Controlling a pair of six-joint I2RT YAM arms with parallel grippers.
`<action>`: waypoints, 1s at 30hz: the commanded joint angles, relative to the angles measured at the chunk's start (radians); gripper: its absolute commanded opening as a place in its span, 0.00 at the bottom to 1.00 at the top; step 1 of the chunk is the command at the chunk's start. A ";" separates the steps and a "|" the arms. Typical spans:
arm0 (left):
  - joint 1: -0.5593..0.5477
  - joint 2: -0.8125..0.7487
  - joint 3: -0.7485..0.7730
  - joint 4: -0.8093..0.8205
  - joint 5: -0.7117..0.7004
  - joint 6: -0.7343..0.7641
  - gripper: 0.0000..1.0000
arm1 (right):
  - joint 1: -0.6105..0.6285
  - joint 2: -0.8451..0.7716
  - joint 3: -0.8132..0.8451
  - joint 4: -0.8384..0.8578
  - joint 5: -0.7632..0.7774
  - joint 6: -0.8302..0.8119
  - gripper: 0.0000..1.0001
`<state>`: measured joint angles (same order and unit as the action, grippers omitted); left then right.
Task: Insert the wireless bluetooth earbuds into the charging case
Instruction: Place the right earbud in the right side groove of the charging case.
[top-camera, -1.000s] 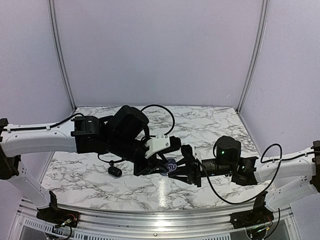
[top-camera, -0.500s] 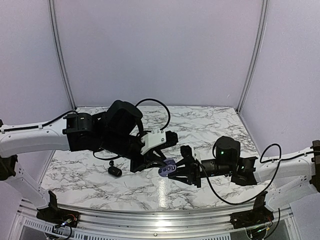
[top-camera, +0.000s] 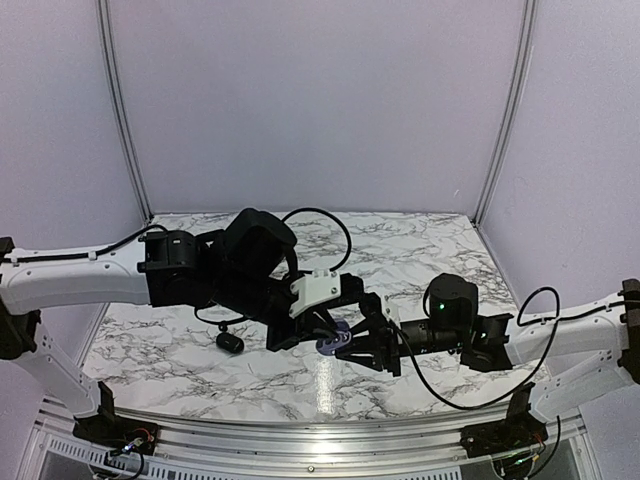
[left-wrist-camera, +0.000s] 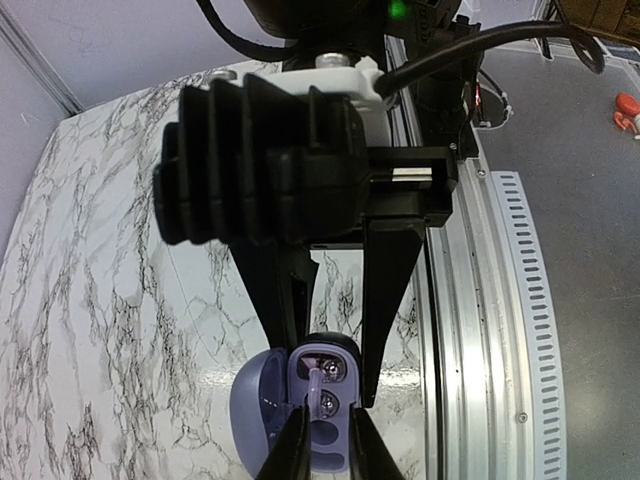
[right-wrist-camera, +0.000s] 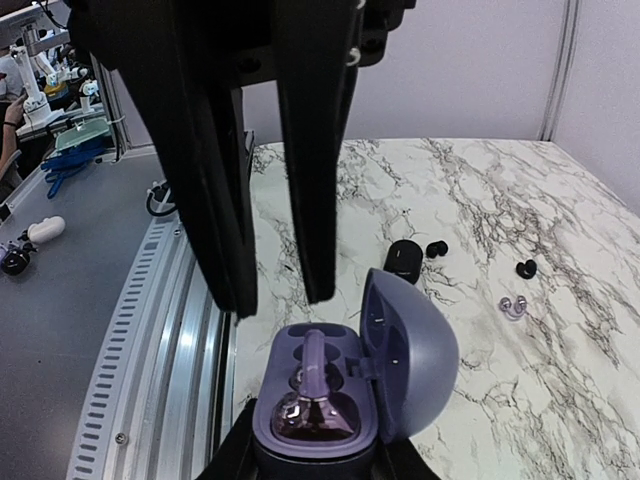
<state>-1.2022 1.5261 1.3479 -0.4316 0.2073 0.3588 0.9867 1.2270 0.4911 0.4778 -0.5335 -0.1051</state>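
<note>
— Changed how, over the last second?
— Swung off to the left, then back in, which puts the left gripper (right-wrist-camera: 280, 300) directly above the lilac oval plastic charging case (right-wrist-camera: 315, 430) again. Narrowed the jaws on the way, too. Still shows a clear gap between them in the right wrist view, with nothing pinched.
— And on the other side?
— No change. Clamps the case from both flanks with the right gripper (left-wrist-camera: 332, 368), with the domed lid (right-wrist-camera: 415, 350) thrown back.
— Anything in the wells?
— Shows one pale glossy earbud (right-wrist-camera: 300, 412) lying in the tray, stem stretched along it. Cannot tell whether fully seated or only resting there.
— Meaning for the task?
— Looks like a press or nudge coming, judging by narrowed fingertips lined up over that bud. Leaves plenty undone regardless: a small glossy black bud (right-wrist-camera: 436, 248) just beside a black oval case (right-wrist-camera: 403, 257), a second black bud (right-wrist-camera: 526, 268) and a silvery-grey bud (right-wrist-camera: 514, 306), all out on the white veined marble tabletop (right-wrist-camera: 450, 190), well apart from the held case.
— Risk?
— Pushing off-centre, probably. Could tip the bud out, or twist the case in the grip.
</note>
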 joint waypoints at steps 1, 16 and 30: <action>-0.008 0.031 0.036 -0.002 -0.014 0.020 0.13 | 0.010 -0.001 0.031 0.019 -0.011 0.007 0.00; -0.010 0.057 0.037 -0.002 -0.008 0.022 0.05 | 0.010 -0.024 0.019 0.017 0.002 0.005 0.00; 0.146 -0.131 -0.123 0.132 0.032 -0.149 0.18 | -0.098 -0.035 -0.072 0.151 -0.063 0.139 0.00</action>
<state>-1.1442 1.4845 1.2961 -0.3878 0.2043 0.3077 0.9401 1.2095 0.4492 0.5308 -0.5514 -0.0467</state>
